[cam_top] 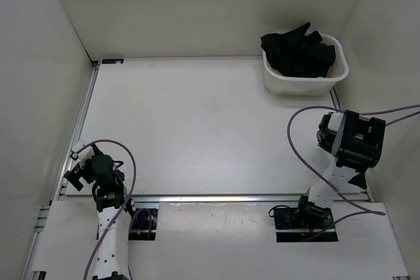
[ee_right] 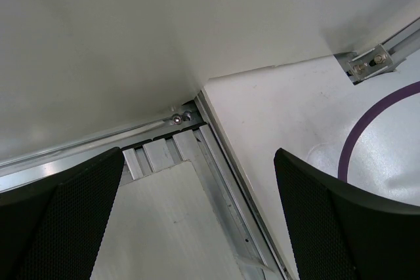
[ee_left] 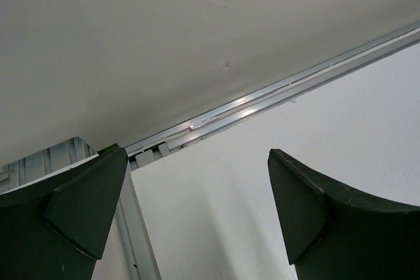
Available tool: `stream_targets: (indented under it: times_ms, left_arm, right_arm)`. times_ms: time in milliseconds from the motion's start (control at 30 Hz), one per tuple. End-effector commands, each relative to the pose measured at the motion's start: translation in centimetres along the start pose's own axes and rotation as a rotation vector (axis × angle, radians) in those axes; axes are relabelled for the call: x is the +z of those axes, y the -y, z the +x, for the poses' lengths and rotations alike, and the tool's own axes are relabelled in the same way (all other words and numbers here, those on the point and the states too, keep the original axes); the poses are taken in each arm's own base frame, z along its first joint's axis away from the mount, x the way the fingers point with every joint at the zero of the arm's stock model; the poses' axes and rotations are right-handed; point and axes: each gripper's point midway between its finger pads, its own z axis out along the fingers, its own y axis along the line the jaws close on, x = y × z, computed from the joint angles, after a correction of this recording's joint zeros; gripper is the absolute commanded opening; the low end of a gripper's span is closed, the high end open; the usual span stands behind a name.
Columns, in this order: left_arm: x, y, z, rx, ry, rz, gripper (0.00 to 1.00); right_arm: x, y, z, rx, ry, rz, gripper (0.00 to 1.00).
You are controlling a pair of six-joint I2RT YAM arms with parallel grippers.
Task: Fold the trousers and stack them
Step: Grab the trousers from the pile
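A pile of black trousers [cam_top: 298, 50] lies crumpled in a white bin [cam_top: 277, 84] at the back right of the table; some cloth hangs over the rim. My left gripper [cam_top: 74, 165] is at the near left edge of the table, far from the bin. In the left wrist view it [ee_left: 197, 155] is open and empty over the white table and a side rail. My right gripper [cam_top: 326, 133] hovers at the right side, in front of the bin. In the right wrist view it [ee_right: 198, 155] is open and empty.
White walls enclose the table on the left, back and right. Aluminium rails [cam_top: 82, 113] run along the left edge and the near edge [cam_top: 249, 197]. Purple cables [cam_top: 296, 142] loop from both arms. A metal bracket [ee_right: 367, 63] sits at a corner.
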Motion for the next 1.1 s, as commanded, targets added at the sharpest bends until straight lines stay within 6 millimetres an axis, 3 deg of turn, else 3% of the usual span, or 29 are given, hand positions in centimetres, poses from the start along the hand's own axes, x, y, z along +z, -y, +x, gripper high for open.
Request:
stream_targets:
  times_ms: [0, 100, 133, 167, 200, 267, 300, 367, 400, 433, 467, 500, 533, 567, 600, 633, 667, 700, 733, 767, 800, 833, 867, 900, 967, 1000, 1067]
  left_arm:
    - [-0.2, -0.3, 6.3, 0.106, -0.078, 0.002, 1.0]
    - [-0.2, -0.5, 6.4, 0.114, -0.083, -0.01, 1.0]
    - [-0.1, -0.7, 5.5, 0.09, -0.065, -0.027, 1.0]
    - [0.0, -0.6, 4.7, 0.074, -0.054, -0.027, 1.0]
    - [0.1, 0.3, 2.6, 0.019, -0.018, 0.015, 1.0]
    - [0.2, 2.5, -0.4, -0.063, 0.047, 0.124, 1.0]
    - [-0.6, 5.4, -3.6, -0.107, 0.098, 0.3, 1.0]
    - [-3.3, 10.0, -6.4, -0.107, 0.135, 0.616, 1.0]
    - [-5.7, 12.6, -6.9, -0.088, 0.138, 0.82, 1.0]
    - [-10.6, 15.2, -9.2, -0.075, 0.173, 1.132, 1.0]
    - [-12.1, 15.6, -8.2, -0.04, 0.102, 1.225, 1.0]
    - [-12.7, 16.0, -8.8, -0.033, 0.088, 1.266, 1.0]
    - [-13.0, 15.9, -11.2, -0.046, 0.127, 1.274, 1.0]
    - [-12.9, 16.0, -12.1, -0.047, 0.131, 1.274, 1.0]
    - [-12.8, 16.5, -12.2, -0.038, 0.105, 1.287, 1.0]
    - [-12.9, 16.7, -12.8, -0.038, 0.108, 1.301, 1.0]
    - [-12.9, 16.7, -14.1, -0.044, 0.128, 1.3, 1.0]
    - [-13.3, 17.0, -13.9, -0.035, 0.103, 1.33, 1.0]
    - [-13.5, 17.2, -14.0, -0.03, 0.092, 1.349, 1.0]
    - [-13.8, 17.2, -15.0, -0.032, 0.1, 1.367, 1.0]
    - [-14.1, 17.5, -15.0, -0.027, 0.087, 1.387, 1.0]
    - [-14.0, 18.0, -14.0, -0.01, 0.025, 1.403, 1.0]
    - [-14.5, 18.2, -14.5, -0.007, 0.016, 1.44, 1.0]
    - [-14.7, 18.5, -14.4, -0.002, -0.005, 1.459, 1.0]
    - [-15.1, 19.1, -13.5, 0.012, -0.074, 1.5, 1.0]
    - [-15.2, 19.2, -14.2, 0.012, -0.074, 1.51, 1.0]
    - [-14.9, 19.9, -13.7, 0.02, -0.118, 1.519, 1.0]
  right_arm:
    - [0.0, 1.5, -1.4, -0.026, 0.032, 0.027, 0.99]
    - [-0.1, 1.4, -2.1, -0.069, 0.046, 0.013, 0.99]
    - [-0.8, 0.1, -3.8, -0.069, 0.057, -0.02, 0.99]
    - [-1.1, 0.0, -5.1, -0.2, 0.068, -0.032, 0.99]
    - [-2.1, -0.8, -6.4, -0.256, 0.092, -0.066, 0.99]
    - [-4.0, -2.6, -10.7, -0.281, 0.118, -0.122, 0.99]
    - [-5.6, -2.9, -12.0, -0.311, 0.142, -0.169, 0.99]
    - [-8.9, -2.8, -15.7, -0.233, 0.146, -0.281, 0.99]
    - [-12.4, -2.9, -17.2, -0.237, 0.231, -0.384, 0.99]
    - [-15.4, -3.5, -19.2, -0.149, 0.285, -0.472, 0.99]
    - [-18.0, -2.8, -21.1, -0.092, 0.337, -0.553, 0.99]
    - [-22.3, -2.1, -21.8, -0.323, 0.482, -0.632, 0.99]
    - [-24.4, -1.7, -23.0, -0.311, 0.496, -0.729, 0.99]
    - [-30.7, -4.7, -21.7, -0.294, 0.444, -1.098, 0.99]
    - [-34.0, -5.1, -21.6, -0.354, 0.45, -1.311, 0.99]
    - [-36.5, -5.5, -21.4, -0.368, 0.413, -1.491, 0.99]
    - [-38.3, -5.8, -23.6, -0.297, 0.374, -1.606, 0.99]
    - [-40.2, -6.2, -24.2, -0.267, 0.329, -1.704, 0.99]
    - [-40.8, -8.7, -23.3, -0.312, 0.286, -1.703, 0.99]
    - [-40.4, -9.2, -27.3, -0.237, 0.264, -1.694, 0.99]
    - [-40.9, -13.2, -25.3, -0.302, 0.204, -1.666, 0.99]
    - [-41.1, -14.9, -25.6, -0.28, 0.151, -1.66, 0.99]
    - [-41.3, -15.3, -29.2, -0.201, 0.137, -1.695, 0.99]
    - [-41.7, -19.3, -26.5, -0.247, 0.084, -1.696, 0.99]
    - [-41.2, -22.7, -25.7, -0.186, -0.01, -1.724, 0.99]
    - [-41.6, -25.2, -24.9, -0.154, -0.042, -1.752, 0.99]
    - [-40.1, -28.2, -23.3, -0.097, -0.106, -1.706, 0.99]
